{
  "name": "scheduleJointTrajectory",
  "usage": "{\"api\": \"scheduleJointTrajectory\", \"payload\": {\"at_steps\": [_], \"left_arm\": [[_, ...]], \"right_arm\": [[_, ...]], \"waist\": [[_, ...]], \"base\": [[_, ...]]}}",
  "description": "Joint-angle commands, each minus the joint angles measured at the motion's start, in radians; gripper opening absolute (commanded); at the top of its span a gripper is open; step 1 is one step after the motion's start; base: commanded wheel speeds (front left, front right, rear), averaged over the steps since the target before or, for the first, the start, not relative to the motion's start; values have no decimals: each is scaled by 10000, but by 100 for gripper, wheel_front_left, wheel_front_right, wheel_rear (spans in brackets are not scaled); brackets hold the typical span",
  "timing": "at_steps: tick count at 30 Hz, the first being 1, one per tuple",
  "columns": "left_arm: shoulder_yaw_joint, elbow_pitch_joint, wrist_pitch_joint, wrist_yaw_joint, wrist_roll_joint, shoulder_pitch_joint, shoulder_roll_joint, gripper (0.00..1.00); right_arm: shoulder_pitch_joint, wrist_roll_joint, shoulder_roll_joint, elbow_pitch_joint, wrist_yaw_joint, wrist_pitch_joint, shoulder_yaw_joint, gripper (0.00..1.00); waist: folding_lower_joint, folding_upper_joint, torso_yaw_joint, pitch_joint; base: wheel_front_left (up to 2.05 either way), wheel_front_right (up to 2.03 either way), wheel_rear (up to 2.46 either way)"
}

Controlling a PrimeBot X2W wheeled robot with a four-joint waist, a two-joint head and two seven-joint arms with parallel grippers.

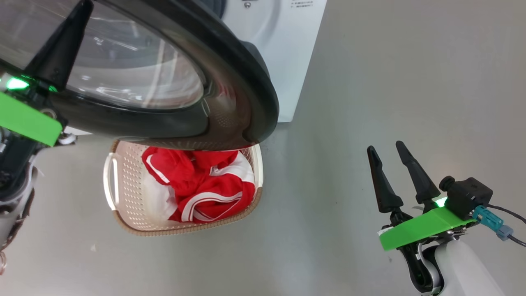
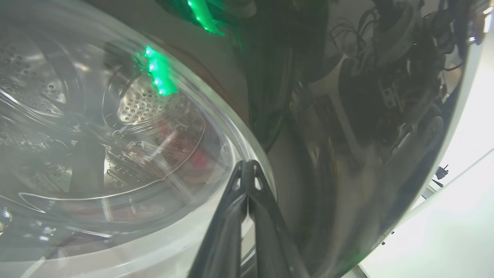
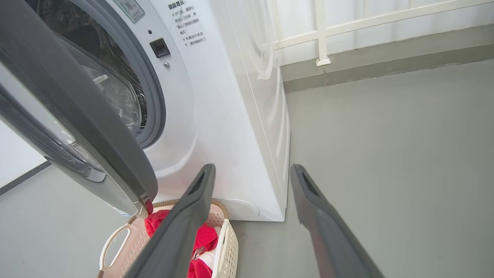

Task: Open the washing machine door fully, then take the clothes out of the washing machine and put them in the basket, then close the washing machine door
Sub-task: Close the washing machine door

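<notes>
Clenched empty, left gripper [image 2: 247, 166] is nudging the washing machine door [image 1: 254, 82], may slip off its glossy rim; right gripper [image 1: 385, 147] is hanging released.

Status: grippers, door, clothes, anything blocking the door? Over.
Left gripper shut, tips at glossy black-rimmed round glass door, ajar. Right gripper open, empty. Red-and-white clothes in cream perforated plastic basket. Basket under door's edge; door seems to pass above it.

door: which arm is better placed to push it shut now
Left. The left fingers, shut, sit right at the door by its glass edge. The right fingers stand open, well off to the side. The clothes already lie in the basket, so closing looks next.
</notes>
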Motion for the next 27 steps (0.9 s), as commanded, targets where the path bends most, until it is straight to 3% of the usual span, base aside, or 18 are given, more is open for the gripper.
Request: {"api": "scheduleJointTrajectory", "payload": {"at_steps": [1, 7, 8, 10, 15, 17, 19, 27], "left_arm": [[328, -198, -164, -65, -197, 15, 563, 0], [58, -295, -728, -65, -262, 674, 529, 0], [-19, -317, -837, -65, -252, 830, 526, 4], [-130, -339, -1089, -65, -298, 1142, 479, 23], [-373, -313, -1613, -65, -392, 1902, 328, 49], [-347, -302, -1777, -65, -498, 2239, 249, 82], [-316, -306, -1900, -65, -542, 2612, 192, 100], [144, -43, -2128, -65, -260, 4148, -113, 100]], "right_arm": [[-88, 56, 35, -217, 46, -65, 164, 100], [29, -102, 35, -175, 46, -65, 114, 100], [60, -129, 35, -166, 46, -65, 108, 100], [123, -169, 15, -149, 46, -65, 98, 100], [289, -202, -103, -115, 46, -65, 95, 100], [345, -201, -142, -96, 46, -65, 100, 100], [405, -189, -176, -81, 46, -65, 97, 100], [701, -128, -300, -32, 46, -65, 153, 100]], "waist": [[0, -1, 90, -106], [0, -1, 308, -385], [0, -1, 361, -448], [0, -1, 475, -565], [0, -1, 767, -866], [0, -1, 845, -985], [0, -1, 902, -1103], [0, -1, 1036, -1519]], "base": [[0, 0, 0], [0, 0, 0], [0, 0, 0], [0, 0, 0], [0, 0, 0], [0, 0, 0], [0, 0, 0], [0, 0, 0]]}}
